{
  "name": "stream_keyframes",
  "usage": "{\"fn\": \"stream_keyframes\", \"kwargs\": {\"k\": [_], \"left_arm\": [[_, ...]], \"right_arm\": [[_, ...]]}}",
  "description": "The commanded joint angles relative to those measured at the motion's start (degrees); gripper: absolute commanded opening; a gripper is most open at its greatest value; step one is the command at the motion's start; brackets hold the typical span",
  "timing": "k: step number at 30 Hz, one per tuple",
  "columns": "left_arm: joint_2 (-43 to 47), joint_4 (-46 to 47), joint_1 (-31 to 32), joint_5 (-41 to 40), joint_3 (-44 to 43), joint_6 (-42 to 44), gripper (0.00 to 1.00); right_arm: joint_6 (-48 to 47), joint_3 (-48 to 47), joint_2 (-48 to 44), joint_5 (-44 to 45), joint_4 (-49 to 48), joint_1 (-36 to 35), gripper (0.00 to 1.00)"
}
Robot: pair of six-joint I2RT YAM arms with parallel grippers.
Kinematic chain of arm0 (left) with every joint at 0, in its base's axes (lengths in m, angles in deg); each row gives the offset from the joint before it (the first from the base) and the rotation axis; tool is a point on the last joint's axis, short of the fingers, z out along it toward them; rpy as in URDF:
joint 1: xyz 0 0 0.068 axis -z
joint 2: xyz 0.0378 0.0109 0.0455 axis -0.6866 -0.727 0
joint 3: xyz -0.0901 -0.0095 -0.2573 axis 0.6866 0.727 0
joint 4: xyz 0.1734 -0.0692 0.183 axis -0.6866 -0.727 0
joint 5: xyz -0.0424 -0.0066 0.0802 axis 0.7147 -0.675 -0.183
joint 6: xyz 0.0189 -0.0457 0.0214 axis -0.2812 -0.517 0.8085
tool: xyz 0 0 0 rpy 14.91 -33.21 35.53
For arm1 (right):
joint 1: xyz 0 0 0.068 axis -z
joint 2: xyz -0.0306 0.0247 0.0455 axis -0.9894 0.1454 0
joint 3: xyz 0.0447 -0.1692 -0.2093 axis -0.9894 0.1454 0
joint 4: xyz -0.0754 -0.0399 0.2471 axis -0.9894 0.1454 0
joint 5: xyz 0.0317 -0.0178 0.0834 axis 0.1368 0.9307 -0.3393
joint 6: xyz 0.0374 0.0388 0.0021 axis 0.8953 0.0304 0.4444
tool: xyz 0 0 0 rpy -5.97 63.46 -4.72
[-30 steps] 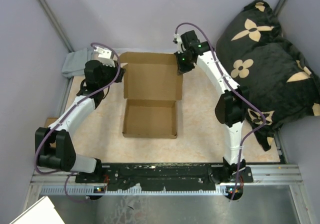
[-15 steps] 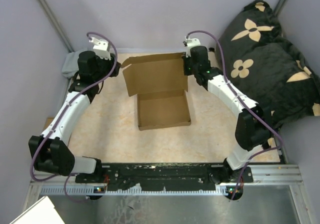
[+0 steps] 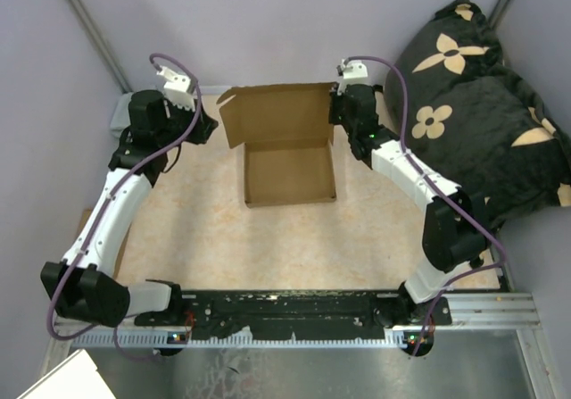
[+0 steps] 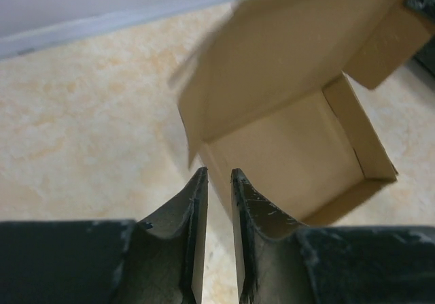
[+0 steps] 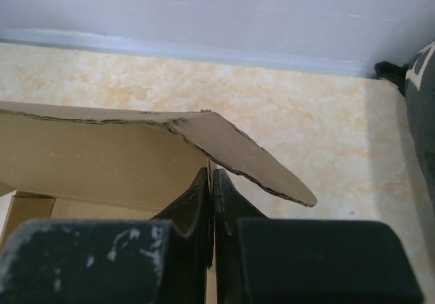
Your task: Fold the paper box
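Box has scooted right and toward the back of the desk over the last second, and its lid looks tipped up steeper than before; the left arm has swung further out to the left too. Right now the tray part sits flat mid-desk with the lid rising off its far edge, little ear flaps poking out at both far corners. Right fingers are clamped together on the lid's right edge just under the ear flap; I reckon that's to keep the lid propped while the other side gets dealt with. Left fingers hang just off the left ear flap, only a narrow slit between them and nothing in it, not touching cardboard as far as I can see; my guess is they're lining up to tuck that flap in.
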Motion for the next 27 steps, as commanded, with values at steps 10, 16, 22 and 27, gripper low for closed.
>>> {"fn": "stream_keyframes", "kwargs": {"k": [10,16,22,27], "left_arm": [[0.06,2.85,2.74,-2.30,4.24,-0.87,0.45],[-3.80,5.20,2.93,-8.63,1.43,1.70,0.50],[-5.07,8.74,2.84,-12.58,0.25,4.45,0.56],[-9.32,8.81,2.80,-12.79,-3.43,6.40,0.60]], "right_arm": [[2.33,0.53,-4.21,0.74,-6.45,-1.04,0.00],[1.13,1.83,-4.53,-2.70,-6.11,-1.06,0.00],[-0.64,2.65,-4.42,-6.73,-5.27,-1.09,0.00],[-1.72,2.26,-4.42,-9.80,-4.15,-1.09,0.00]]}}
